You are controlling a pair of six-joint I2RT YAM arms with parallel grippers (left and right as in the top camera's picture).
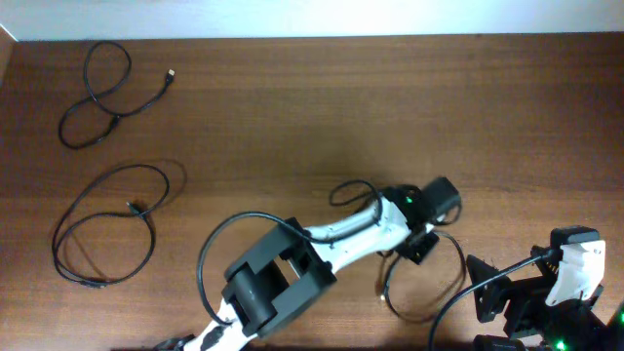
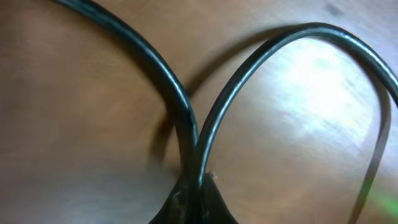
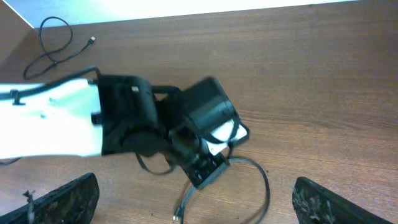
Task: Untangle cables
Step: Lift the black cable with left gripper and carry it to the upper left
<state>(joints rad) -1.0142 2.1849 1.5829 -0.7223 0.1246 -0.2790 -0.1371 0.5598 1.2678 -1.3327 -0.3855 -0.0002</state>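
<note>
Three thin black cables lie apart on the brown table. One cable (image 1: 97, 93) loops at the far left; it also shows in the right wrist view (image 3: 53, 43). A second cable (image 1: 107, 224) forms a big loop at the left. The third cable (image 1: 390, 297) curls right of centre. My left gripper (image 1: 421, 246) is down on it, shut on two of its strands (image 2: 196, 199), which rise and spread apart (image 2: 249, 74). The right wrist view shows this loop (image 3: 266, 186) and its plug end (image 3: 178, 216). My right gripper (image 1: 485, 291) (image 3: 196, 202) is open and empty, just right of that loop.
The left arm (image 1: 322, 244) stretches from the front edge to the table's middle, with its own thicker black wire (image 1: 210, 253) arching beside it. The table's far edge meets a white wall (image 1: 312, 18). The right arm's base (image 1: 575, 283) is at the front right corner.
</note>
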